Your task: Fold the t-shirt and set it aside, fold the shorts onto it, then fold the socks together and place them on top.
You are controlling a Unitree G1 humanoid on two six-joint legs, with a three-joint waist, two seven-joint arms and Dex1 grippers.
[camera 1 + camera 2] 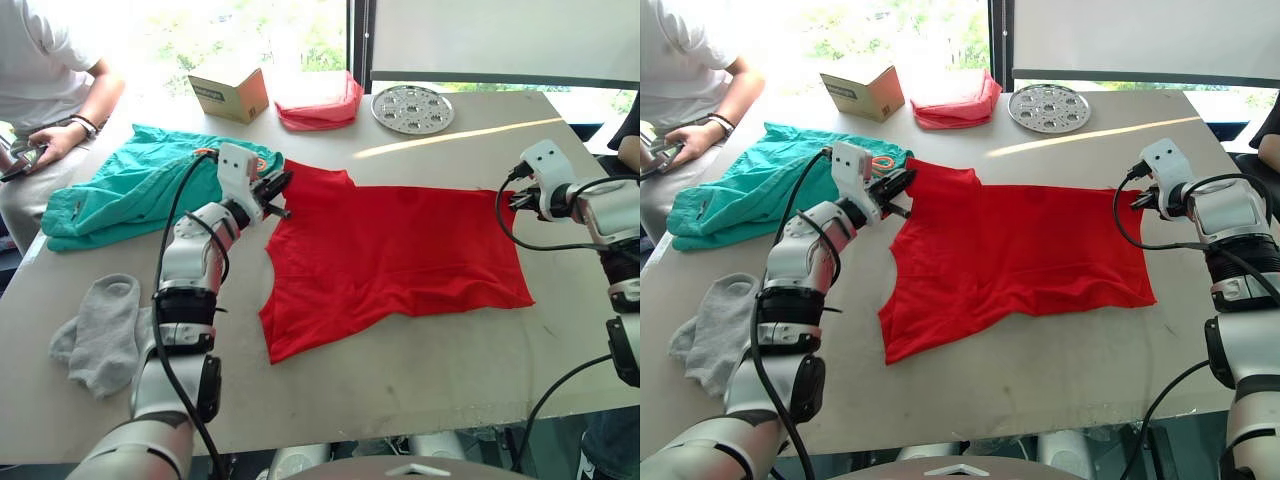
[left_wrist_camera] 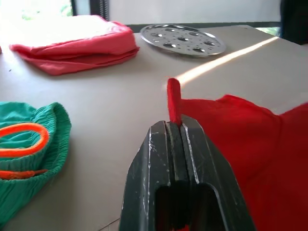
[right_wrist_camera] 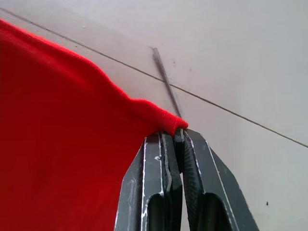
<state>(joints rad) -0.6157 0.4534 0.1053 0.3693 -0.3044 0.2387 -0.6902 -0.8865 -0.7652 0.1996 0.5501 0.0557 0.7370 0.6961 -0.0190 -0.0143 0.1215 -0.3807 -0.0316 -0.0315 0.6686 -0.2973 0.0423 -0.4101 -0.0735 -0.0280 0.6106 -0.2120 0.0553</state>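
The left end effector (image 1: pixel 283 197) is clamped on the far left corner of the t-shirt (image 1: pixel 400 255), and the right end effector (image 1: pixel 512 197) pinches its far right corner. Judging by this, the 2 grips hold the far edge taut for a fold toward the near side. The shirt is soft red fabric, spread flat mid-table (image 1: pixel 420 390). Rumpled teal shorts (image 1: pixel 130 185) lie far left; 2 limp grey socks (image 1: pixel 105 330) lie near left.
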